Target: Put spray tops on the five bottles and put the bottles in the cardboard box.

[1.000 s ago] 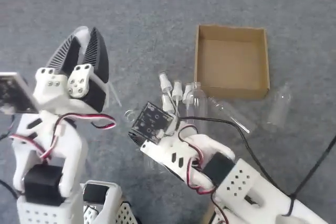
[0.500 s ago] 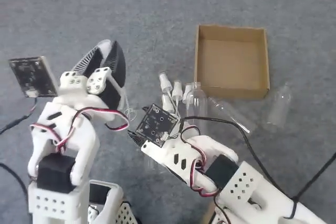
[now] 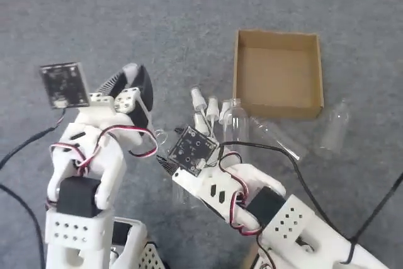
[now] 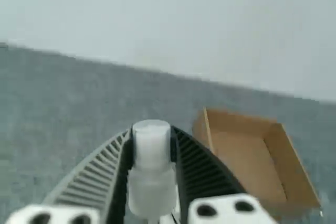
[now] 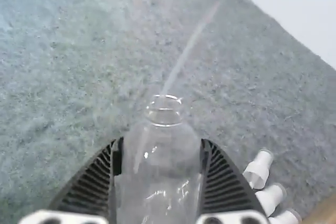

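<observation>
At eleven o'clock, your left gripper point(image 4: 152, 130) pinches the stiff spray top point(image 4: 151, 179); right gripper point(image 5: 160, 148) clamps the light, likely crushable bottle point(image 5: 157, 177) mid-body.

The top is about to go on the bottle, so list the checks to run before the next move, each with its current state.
1. Left gripper shut on the spray top: ok.
2. Right gripper shut on the bottle: ok.
3. Bottle mouth open, uncapped: ok.
4. Dip tube tip inside the mouth: cannot tell.
5. Spray top seated on the bottle: not ok, apart.
6. Cardboard box has room: ok.
</observation>
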`<state>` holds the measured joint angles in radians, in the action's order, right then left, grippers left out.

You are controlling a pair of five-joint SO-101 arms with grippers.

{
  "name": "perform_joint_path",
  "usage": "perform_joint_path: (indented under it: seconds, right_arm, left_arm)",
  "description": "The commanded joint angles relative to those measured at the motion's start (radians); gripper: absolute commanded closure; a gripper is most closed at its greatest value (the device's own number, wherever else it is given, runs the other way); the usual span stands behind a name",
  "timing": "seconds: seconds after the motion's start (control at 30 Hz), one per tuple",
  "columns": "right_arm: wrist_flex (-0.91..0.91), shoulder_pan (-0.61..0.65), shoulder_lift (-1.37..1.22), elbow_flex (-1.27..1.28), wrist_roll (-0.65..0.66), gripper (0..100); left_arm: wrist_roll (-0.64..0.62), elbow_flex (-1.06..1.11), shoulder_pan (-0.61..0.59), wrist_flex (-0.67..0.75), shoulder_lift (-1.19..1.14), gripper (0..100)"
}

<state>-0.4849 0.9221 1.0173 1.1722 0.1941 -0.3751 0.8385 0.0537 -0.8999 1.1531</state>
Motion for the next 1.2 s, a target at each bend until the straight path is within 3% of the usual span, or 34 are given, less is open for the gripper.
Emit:
perform_joint_path:
  seconds: [0.0, 0.13, 0.37, 0.57, 0.77, 1.03, 1.17]
  right_arm:
    - [0.163, -0.064, 0.036, 0.037, -0.097, 99.2]
    - [0.206, -0.111, 0.036, 0.049, -0.184, 99.2]
    - [0.203, -0.113, 0.036, 0.041, -0.186, 99.2]
    - [0.153, -0.114, 0.124, 0.041, -0.186, 99.2]
    - [0.091, -0.116, 0.205, 0.049, -0.186, 99.2]
    - [0.091, -0.116, 0.182, 0.049, -0.186, 99.2]
    - [0.091, -0.116, 0.183, 0.051, -0.186, 99.2]
  left_arm:
    - [0.014, 0.038, 0.044, -0.002, 0.023, 99]
    - [0.014, 0.047, 0.08, -0.002, 0.023, 99]
    - [0.02, 0.054, 0.141, -0.002, 0.023, 99]
    - [0.097, 0.061, 0.141, -0.009, 0.021, 99]
    - [0.186, 0.048, 0.137, -0.009, 0.023, 87]
    - [0.199, -0.189, 0.13, -0.127, 0.015, 85]
    - [0.201, -0.242, 0.071, -0.118, 0.014, 85]
